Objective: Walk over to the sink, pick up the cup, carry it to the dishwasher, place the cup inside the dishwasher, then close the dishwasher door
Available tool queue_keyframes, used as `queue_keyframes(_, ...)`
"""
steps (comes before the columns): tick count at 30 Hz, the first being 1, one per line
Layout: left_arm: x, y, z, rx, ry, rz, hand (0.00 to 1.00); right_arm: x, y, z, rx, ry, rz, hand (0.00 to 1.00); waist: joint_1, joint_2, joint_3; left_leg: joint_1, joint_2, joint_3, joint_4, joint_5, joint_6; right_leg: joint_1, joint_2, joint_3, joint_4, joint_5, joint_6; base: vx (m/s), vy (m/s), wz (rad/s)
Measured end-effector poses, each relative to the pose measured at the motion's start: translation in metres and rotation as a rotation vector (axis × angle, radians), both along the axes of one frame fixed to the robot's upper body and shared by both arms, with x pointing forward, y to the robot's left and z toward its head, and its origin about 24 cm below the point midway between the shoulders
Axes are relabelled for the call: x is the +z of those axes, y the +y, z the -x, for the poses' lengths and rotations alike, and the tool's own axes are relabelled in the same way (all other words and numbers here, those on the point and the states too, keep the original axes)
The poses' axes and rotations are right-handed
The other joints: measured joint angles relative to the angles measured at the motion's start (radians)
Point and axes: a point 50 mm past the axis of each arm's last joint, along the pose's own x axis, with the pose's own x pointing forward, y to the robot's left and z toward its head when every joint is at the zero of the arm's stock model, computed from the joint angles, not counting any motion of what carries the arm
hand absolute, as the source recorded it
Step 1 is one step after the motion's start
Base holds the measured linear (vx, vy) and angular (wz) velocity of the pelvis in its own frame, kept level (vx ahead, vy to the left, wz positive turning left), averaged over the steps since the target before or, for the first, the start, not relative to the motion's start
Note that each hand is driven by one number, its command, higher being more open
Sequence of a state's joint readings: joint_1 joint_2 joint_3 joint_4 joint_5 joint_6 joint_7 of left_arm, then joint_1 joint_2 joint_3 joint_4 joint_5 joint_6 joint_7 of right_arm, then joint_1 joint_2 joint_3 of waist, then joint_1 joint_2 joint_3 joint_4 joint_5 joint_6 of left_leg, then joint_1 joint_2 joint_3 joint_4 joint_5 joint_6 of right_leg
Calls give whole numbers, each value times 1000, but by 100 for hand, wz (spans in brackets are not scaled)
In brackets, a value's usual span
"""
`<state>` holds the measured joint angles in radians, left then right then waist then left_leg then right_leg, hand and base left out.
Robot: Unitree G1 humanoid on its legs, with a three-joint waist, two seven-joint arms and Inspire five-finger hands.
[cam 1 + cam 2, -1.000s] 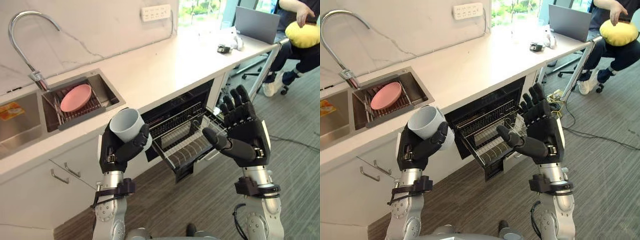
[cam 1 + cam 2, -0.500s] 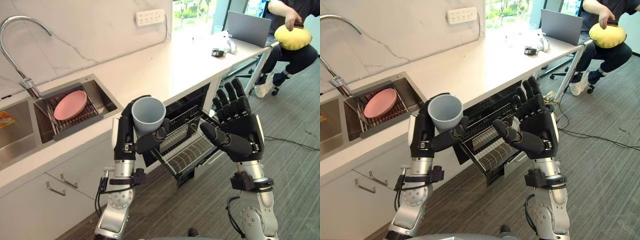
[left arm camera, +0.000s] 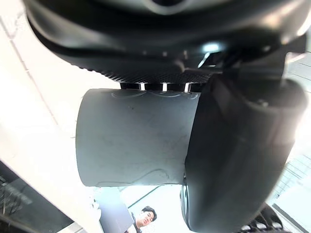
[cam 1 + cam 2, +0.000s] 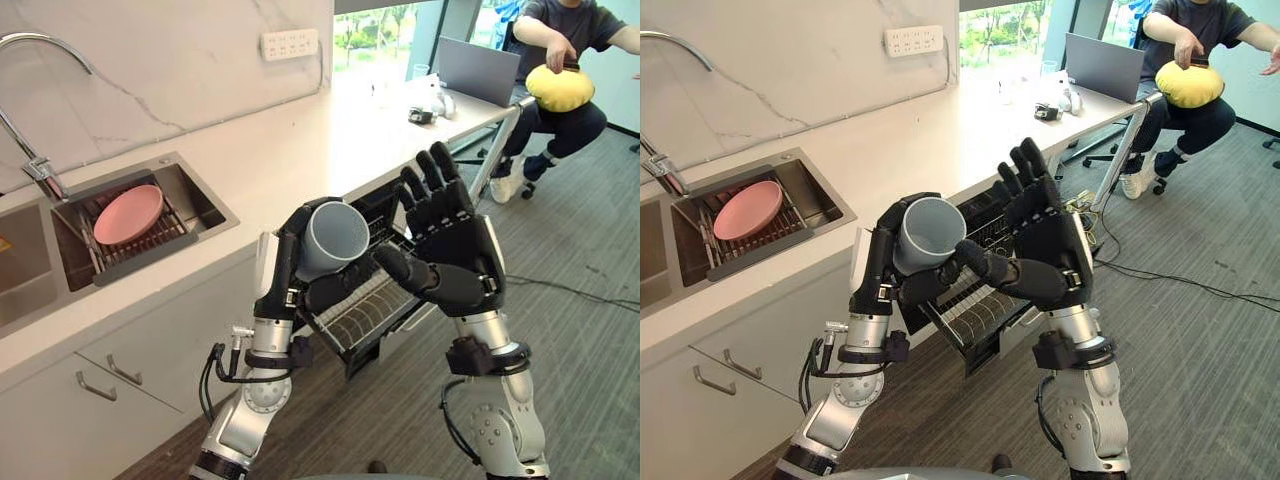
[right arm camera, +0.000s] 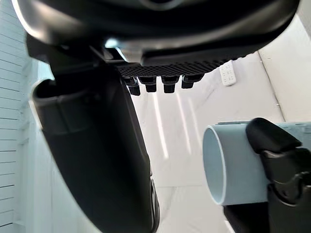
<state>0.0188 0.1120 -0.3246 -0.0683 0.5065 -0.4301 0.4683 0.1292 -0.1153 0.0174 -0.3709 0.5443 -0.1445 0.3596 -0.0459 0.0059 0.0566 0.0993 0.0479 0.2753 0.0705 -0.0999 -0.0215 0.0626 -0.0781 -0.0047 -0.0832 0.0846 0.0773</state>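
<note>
My left hand (image 4: 288,262) is shut on a grey cup (image 4: 335,239), held up in front of the counter and tilted with its mouth toward the right. The left wrist view shows the cup (image 3: 131,138) with the thumb curled over its side. My right hand (image 4: 455,250) is open, fingers straight and pointing up, close beside the cup on its right, its thumb reaching toward the cup's rim. Behind and below both hands the dishwasher (image 4: 385,205) under the counter stands open, with its wire rack (image 4: 372,308) pulled out.
A sink (image 4: 205,205) at the left holds a pink plate (image 4: 128,214) on a drying rack, with a curved tap (image 4: 30,165) behind. The white counter (image 4: 290,135) runs right to a laptop (image 4: 478,70). A seated person (image 4: 560,60) holds a yellow cushion. Grey floor lies at the right.
The camera has shifted toward the dishwasher. My left hand has carried the cup rightward and tipped its mouth to the right, closing on my right hand, which stays open.
</note>
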Motion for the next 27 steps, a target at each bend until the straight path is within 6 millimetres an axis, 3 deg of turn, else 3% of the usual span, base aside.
queue_keyframes(8,0,3,-1,3,15,64,0,-2,1,-2,-32,29,17,100,0,-1,-5,2,0,10,1,0,0,-3,0,10,0,4,1,-42,-30,-4)
queue_keyframes(17,7,-5,5,20,-104,-100,0,-4,3,-3,-25,65,15,100,-1,-3,-27,2,-1,11,1,0,0,-7,0,11,0,4,1,-22,-17,0)
queue_keyframes(27,12,-13,9,-35,-135,-121,0,-7,13,-2,48,74,39,100,0,-3,-28,1,-1,13,0,0,0,-9,1,12,0,4,1,-9,-10,0)
